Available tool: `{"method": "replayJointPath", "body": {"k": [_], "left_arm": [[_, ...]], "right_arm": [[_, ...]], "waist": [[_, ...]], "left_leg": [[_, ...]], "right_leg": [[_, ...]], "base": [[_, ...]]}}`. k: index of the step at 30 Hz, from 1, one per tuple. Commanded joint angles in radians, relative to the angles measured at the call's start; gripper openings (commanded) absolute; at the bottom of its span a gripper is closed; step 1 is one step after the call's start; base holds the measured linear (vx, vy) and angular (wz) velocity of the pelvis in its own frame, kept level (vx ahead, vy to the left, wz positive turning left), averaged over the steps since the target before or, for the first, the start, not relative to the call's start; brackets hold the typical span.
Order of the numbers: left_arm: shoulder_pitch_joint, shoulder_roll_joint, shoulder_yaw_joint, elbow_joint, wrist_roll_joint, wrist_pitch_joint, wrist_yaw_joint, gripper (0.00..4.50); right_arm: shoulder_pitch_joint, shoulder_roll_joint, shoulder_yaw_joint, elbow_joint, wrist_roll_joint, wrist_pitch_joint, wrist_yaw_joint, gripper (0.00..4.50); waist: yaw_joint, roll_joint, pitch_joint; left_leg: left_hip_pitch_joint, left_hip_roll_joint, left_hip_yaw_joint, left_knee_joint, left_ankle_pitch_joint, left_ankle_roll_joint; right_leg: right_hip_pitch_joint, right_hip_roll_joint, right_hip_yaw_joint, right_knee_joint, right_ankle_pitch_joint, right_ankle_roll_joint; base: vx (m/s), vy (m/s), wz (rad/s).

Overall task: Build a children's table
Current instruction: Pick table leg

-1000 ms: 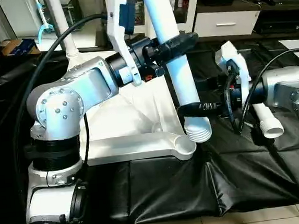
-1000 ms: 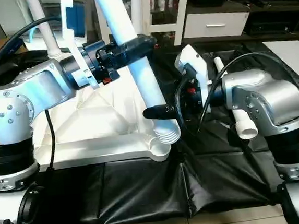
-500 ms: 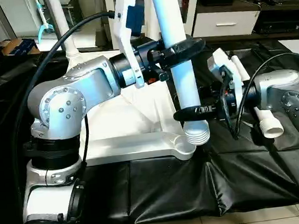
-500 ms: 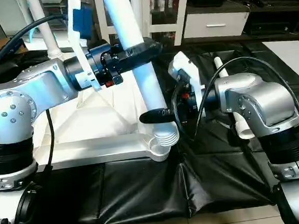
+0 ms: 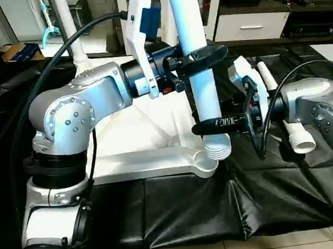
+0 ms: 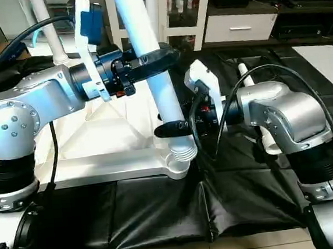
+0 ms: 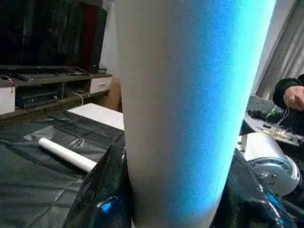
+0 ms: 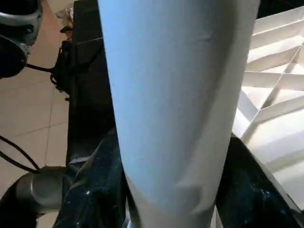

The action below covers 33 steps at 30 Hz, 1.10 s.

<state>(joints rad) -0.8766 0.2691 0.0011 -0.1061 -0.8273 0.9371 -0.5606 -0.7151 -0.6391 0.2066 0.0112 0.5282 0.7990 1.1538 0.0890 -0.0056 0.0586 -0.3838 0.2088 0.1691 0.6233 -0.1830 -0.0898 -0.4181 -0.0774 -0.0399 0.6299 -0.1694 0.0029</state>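
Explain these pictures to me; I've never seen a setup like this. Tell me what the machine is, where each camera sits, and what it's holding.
This is a humanoid robot with two silver arms, each ending in a gripper of two black fingers. Two pictures come from cameras in its head, looking down over its arms. The other two come from cameras on its wrists, looking along the fingers.

On a black mat lies a white table top, upside down, with ribs and a round corner socket. The left gripper is closed on a white leg high up; the right gripper clasps it near its ridged lower end, just above the socket. Another leg lies on the mat.
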Motion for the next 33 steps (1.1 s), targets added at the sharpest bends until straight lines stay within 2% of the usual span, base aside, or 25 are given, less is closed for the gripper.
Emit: {"method": "replayJointPath", "body": {"k": [1, 3, 4, 7, 10, 11, 12, 15, 16, 18, 19, 20, 21, 22, 23, 24, 25, 26, 27, 28, 29, 30, 32, 33], "left_arm": [[-0.019, -0.011, 0.006, -0.006, -0.002, 0.006, 0.001, 2.47], [-0.018, -0.007, 0.012, 0.007, -0.001, 0.007, 0.001, 2.49], [-0.015, 0.001, 0.008, 0.005, 0.004, -0.001, -0.012, 2.88], [-0.009, 0.003, 0.018, 0.006, -0.001, -0.007, -0.010, 2.94], [0.000, 0.002, 0.038, 0.019, -0.002, -0.008, 0.005, 3.30], [0.000, 0.002, 0.038, 0.019, -0.002, -0.008, 0.005, 3.34], [0.003, 0.002, 0.044, 0.024, 0.002, -0.014, 0.006, 3.34], [0.017, -0.005, 0.101, 0.067, -0.011, -0.048, 0.013, 3.63], [0.019, -0.005, 0.107, 0.073, -0.010, -0.053, 0.014, 3.73], [0.045, 0.004, 0.132, 0.089, 0.003, -0.101, -0.013, 3.79], [0.062, 0.010, 0.136, 0.096, 0.031, -0.141, -0.013, 4.01], [0.072, 0.013, 0.137, 0.100, 0.051, -0.167, -0.012, 4.01], [0.099, 0.044, 0.096, 0.106, 0.120, -0.218, -0.025, 4.14], [0.102, 0.048, 0.090, 0.107, 0.129, -0.224, -0.026, 4.21], [0.130, 0.087, 0.030, 0.115, 0.214, -0.283, -0.038, 4.21], [0.165, 0.139, -0.061, 0.126, 0.329, -0.372, -0.056, 4.21], [0.200, 0.174, -0.129, 0.136, 0.413, -0.448, -0.077, 4.21], [0.200, 0.174, -0.129, 0.136, 0.413, -0.448, -0.077, 4.21], [0.280, 0.229, -0.254, 0.149, 0.546, -0.594, -0.128, 4.21], [0.313, 0.248, -0.294, 0.144, 0.567, -0.629, -0.174, 4.21], [0.313, 0.248, -0.294, 0.144, 0.567, -0.629, -0.174, 4.21], [0.347, 0.269, -0.332, 0.133, 0.579, -0.651, -0.230, 4.21], [0.392, 0.278, -0.349, 0.097, 0.514, -0.589, -0.331, 4.21], [0.406, 0.288, -0.369, 0.093, 0.515, -0.601, -0.371, 4.21]], "right_arm": [[0.010, 0.006, -0.023, 0.007, -0.010, 0.004, -0.039, 1.90], [0.015, 0.013, -0.034, 0.003, -0.005, 0.005, -0.050, 1.89], [0.017, 0.017, -0.040, 0.001, -0.002, 0.005, -0.056, 1.88], [0.019, 0.035, -0.069, 0.002, 0.012, 0.007, -0.080, 1.88], [0.017, 0.066, -0.118, 0.008, 0.035, 0.008, -0.120, 1.88], [0.017, 0.066, -0.118, 0.008, 0.035, 0.008, -0.120, 1.88], [0.015, 0.075, -0.135, 0.011, 0.044, 0.010, -0.136, 1.87], [-0.005, 0.115, -0.246, 0.045, 0.110, 0.032, -0.209, 1.87], [-0.006, 0.117, -0.255, 0.047, 0.115, 0.034, -0.214, 1.87], [-0.008, 0.124, -0.310, 0.059, 0.134, 0.045, -0.249, 1.87], [-0.002, 0.122, -0.324, 0.064, 0.119, 0.033, -0.272, 1.87], [0.002, 0.120, -0.331, 0.067, 0.108, 0.024, -0.288, 1.87], [0.008, 0.121, -0.341, 0.087, 0.072, -0.009, -0.330, 1.87], [0.009, 0.121, -0.341, 0.089, 0.068, -0.013, -0.334, 1.87], [0.017, 0.122, -0.346, 0.108, 0.030, -0.051, -0.375, 1.87], [0.035, 0.126, -0.348, 0.124, -0.004, -0.107, -0.404, 1.87], [0.057, 0.131, -0.346, 0.136, -0.034, -0.173, -0.414, 1.87], [0.057, 0.131, -0.346, 0.136, -0.034, -0.173, -0.414, 1.87], [0.118, 0.145, -0.341, 0.139, -0.066, -0.256, -0.421, 1.87], [0.135, 0.154, -0.351, 0.144, -0.063, -0.259, -0.428, 1.87], [0.135, 0.154, -0.351, 0.144, -0.063, -0.259, -0.428, 1.87], [0.149, 0.164, -0.369, 0.151, -0.050, -0.245, -0.437, 1.87], [0.170, 0.178, -0.387, 0.162, -0.015, -0.222, -0.415, 1.87], [0.184, 0.180, -0.383, 0.153, -0.005, -0.213, -0.401, 1.87]], "waist": [[-0.002, 0.000, -0.079], [-0.002, -0.001, -0.080], [-0.002, 0.000, -0.081], [-0.003, 0.000, -0.080], [-0.002, 0.000, -0.080], [-0.004, 0.000, -0.080], [-0.002, 0.000, -0.080], [-0.003, 0.000, -0.080], [-0.002, 0.000, -0.080], [-0.002, 0.000, -0.082], [-0.002, -0.001, -0.082], [-0.003, -0.001, -0.082], [-0.003, -0.002, -0.082], [-0.002, 0.000, -0.082], [-0.002, -0.001, -0.082], [-0.002, -0.002, -0.081], [-0.005, 0.002, -0.080], [-0.007, 0.001, -0.079], [-0.005, 0.005, -0.081], [-0.004, 0.005, -0.081], [-0.008, 0.005, -0.083], [-0.009, 0.009, -0.087], [-0.009, 0.009, -0.085], [-0.008, 0.010, -0.083]], "left_leg": [[0.014, 0.003, 0.007, -0.065, -0.143, 0.006], [0.014, 0.001, 0.008, -0.064, -0.140, 0.005], [0.014, 0.002, 0.007, -0.064, -0.139, 0.006], [0.014, 0.002, 0.008, -0.065, -0.140, 0.003], [0.016, 0.002, 0.007, -0.065, -0.142, 0.000], [0.015, 0.001, 0.008, -0.065, -0.145, -0.001], [0.017, 0.002, 0.008, -0.065, -0.144, -0.001], [0.015, -0.002, 0.008, -0.065, -0.144, -0.001], [0.015, -0.002, 0.009, -0.066, -0.143, -0.001], [0.014, -0.002, 0.008, -0.066, -0.132, -0.002], [0.014, -0.001, 0.007, -0.067, -0.125, -0.002], [0.013, -0.001, 0.007, -0.067, -0.123, -0.004], [0.014, 0.000, 0.008, -0.067, -0.122, -0.003], [0.015, 0.001, 0.007, -0.068, -0.123, -0.005], [0.016, 0.002, 0.005, -0.070, -0.123, -0.007], [0.016, 0.004, 0.004, -0.072, -0.132, -0.009], [0.017, 0.003, 0.008, -0.070, -0.142, -0.017], [0.017, 0.003, 0.009, -0.071, -0.153, -0.022], [0.020, 0.006, 0.008, -0.072, -0.147, -0.025], [0.018, 0.006, 0.005, -0.073, -0.145, -0.021], [0.016, 0.005, 0.007, -0.075, -0.138, -0.021], [0.019, 0.006, 0.007, -0.073, -0.118, -0.020], [0.017, 0.004, 0.009, -0.073, -0.119, -0.019], [0.017, 0.004, 0.009, -0.075, -0.133, -0.015]], "right_leg": [[0.064, -0.032, 0.024, -0.063, -0.137, -0.233], [0.064, -0.031, 0.024, -0.063, -0.130, -0.235], [0.064, -0.032, 0.024, -0.063, -0.129, -0.235], [0.063, -0.031, 0.024, -0.063, -0.131, -0.235], [0.063, -0.031, 0.023, -0.063, -0.136, -0.234], [0.062, -0.031, 0.024, -0.063, -0.139, -0.232], [0.062, -0.031, 0.024, -0.064, -0.138, -0.231], [0.063, -0.030, 0.023, -0.066, -0.150, -0.225], [0.063, -0.030, 0.023, -0.067, -0.150, -0.224], [0.065, -0.029, 0.022, -0.064, -0.132, -0.221], [0.064, -0.030, 0.023, -0.065, -0.125, -0.219], [0.065, -0.030, 0.022, -0.063, -0.124, -0.218], [0.062, -0.031, 0.022, -0.066, -0.128, -0.212], [0.061, -0.032, 0.022, -0.066, -0.139, -0.205], [0.060, -0.034, 0.021, -0.069, -0.159, -0.191], [0.058, -0.035, 0.021, -0.074, -0.188, -0.170], [0.056, -0.034, 0.023, -0.071, -0.200, -0.162], [0.054, -0.035, 0.024, -0.073, -0.218, -0.145], [0.052, -0.037, 0.025, -0.073, -0.203, -0.143], [0.053, -0.038, 0.025, -0.073, -0.196, -0.143], [0.055, -0.035, 0.026, -0.067, -0.174, -0.150], [0.054, -0.034, 0.025, -0.061, -0.122, -0.172], [0.054, -0.032, 0.026, -0.055, -0.082, -0.204], [0.054, -0.033, 0.026, -0.057, -0.087, -0.216]], "base": [[0.000, 0.000, 0.00], [0.000, 0.000, 0.00], [0.000, 0.000, 0.00], [0.000, 0.000, 0.00], [0.000, 0.000, 0.00], [0.000, 0.000, 0.00], [0.000, 0.000, 0.00], [0.000, 0.000, 0.00], [0.000, 0.000, 0.00], [0.000, 0.000, 0.00], [0.000, 0.000, 0.00], [0.000, 0.000, 0.00], [0.000, 0.000, 0.00], [0.000, 0.000, 0.00], [0.000, 0.000, 0.00], [0.000, 0.000, 0.00], [0.000, 0.000, 0.00], [0.000, 0.000, 0.00], [0.000, 0.000, 0.00], [0.000, 0.000, 0.00], [0.000, 0.000, 0.00], [0.000, 0.000, 0.00], [0.000, 0.000, 0.00], [0.000, 0.000, 0.00]]}}
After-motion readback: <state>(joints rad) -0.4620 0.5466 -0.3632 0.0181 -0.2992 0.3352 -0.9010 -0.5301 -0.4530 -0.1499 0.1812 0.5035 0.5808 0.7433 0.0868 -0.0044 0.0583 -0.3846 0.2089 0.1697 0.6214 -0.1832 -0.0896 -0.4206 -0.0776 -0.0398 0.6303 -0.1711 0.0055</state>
